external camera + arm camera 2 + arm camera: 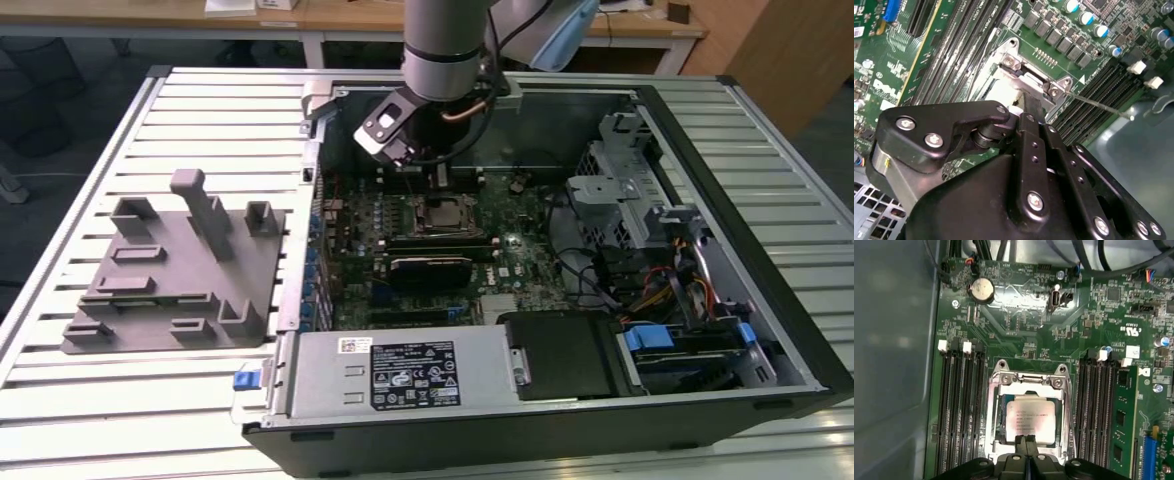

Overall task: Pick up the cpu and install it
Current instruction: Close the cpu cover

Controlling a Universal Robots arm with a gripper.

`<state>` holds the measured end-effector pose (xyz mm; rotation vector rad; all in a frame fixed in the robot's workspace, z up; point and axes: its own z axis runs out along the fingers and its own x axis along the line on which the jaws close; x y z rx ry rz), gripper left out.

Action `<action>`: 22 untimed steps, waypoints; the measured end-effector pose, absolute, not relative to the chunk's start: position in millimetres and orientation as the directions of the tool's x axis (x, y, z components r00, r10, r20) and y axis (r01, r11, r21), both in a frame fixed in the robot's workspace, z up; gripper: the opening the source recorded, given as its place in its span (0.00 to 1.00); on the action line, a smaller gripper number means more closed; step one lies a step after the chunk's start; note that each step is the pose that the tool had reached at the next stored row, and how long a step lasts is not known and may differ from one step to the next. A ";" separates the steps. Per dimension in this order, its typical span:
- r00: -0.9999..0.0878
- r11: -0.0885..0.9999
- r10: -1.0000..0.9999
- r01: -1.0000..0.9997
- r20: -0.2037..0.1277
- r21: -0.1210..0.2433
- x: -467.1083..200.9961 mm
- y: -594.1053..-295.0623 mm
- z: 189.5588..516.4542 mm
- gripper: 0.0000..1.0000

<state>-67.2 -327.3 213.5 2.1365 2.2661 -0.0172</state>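
Note:
The cpu [1030,421], a small square chip with a pale silvery top, lies flat inside the metal socket frame [1026,377] on the green motherboard; in the exterior view the cpu [443,213] sits mid-board inside the open computer case. My gripper [1026,442] hangs straight above it, its two black fingers pressed together with nothing between them, tips over one edge of the chip. In the second wrist view the gripper [1026,107] points down at the socket frame [1019,67], and its black body hides most of the chip.
Black memory slots [961,410] flank the socket on both sides. A black rectangular block [427,265] lies just in front of the socket. A grey plastic fixture [174,265] with upright posts stands on the slatted table at the exterior view's left. The power supply [400,372] and drive cage [627,200] sit along the near and right sides of the case.

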 end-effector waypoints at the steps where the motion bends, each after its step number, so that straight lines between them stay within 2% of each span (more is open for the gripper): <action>1: -0.059 0.059 0.998 0.998 -0.027 0.011 -68.0 -327.3 212.4 0.11; 22: -0.059 0.060 0.998 0.998 -0.028 0.010 -65.8 -327.5 198.7 0.11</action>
